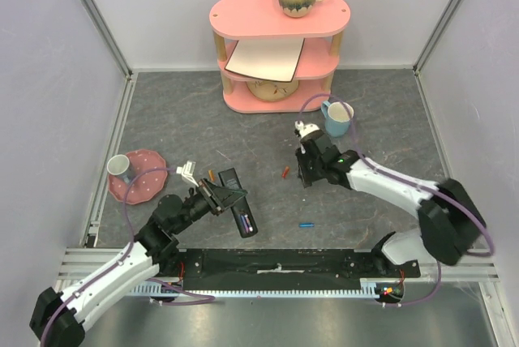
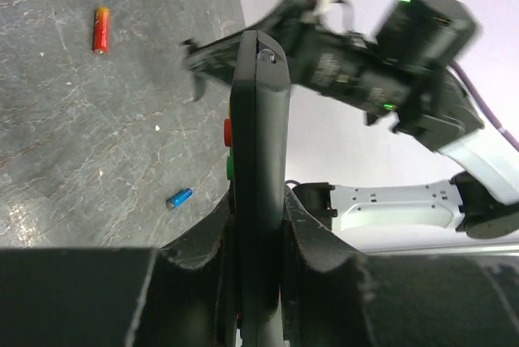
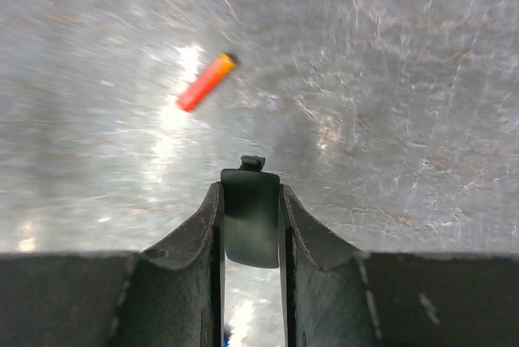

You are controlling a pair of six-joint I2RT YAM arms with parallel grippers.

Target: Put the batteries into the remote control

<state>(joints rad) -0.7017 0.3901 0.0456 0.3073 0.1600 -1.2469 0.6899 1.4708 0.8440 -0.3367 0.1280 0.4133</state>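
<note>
Two pinches: left end effector point(image 2: 258, 229) on edge-on remote control point(image 2: 259, 120), right point(image 3: 250, 191) on indistinct dark tab point(image 3: 251, 233)

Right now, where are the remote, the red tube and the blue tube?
remote point(image 2: 259, 144): left wrist view, its side edge.
red tube point(image 3: 207, 81): right wrist view, its middle.
blue tube point(image 2: 179, 198): left wrist view, its middle.

Pale lilac walls point(image 1: 162, 6) enclose a grey marbled counter point(image 1: 186, 120); a pink three-tier shelf point(image 1: 243, 16) stands at the back.
</note>
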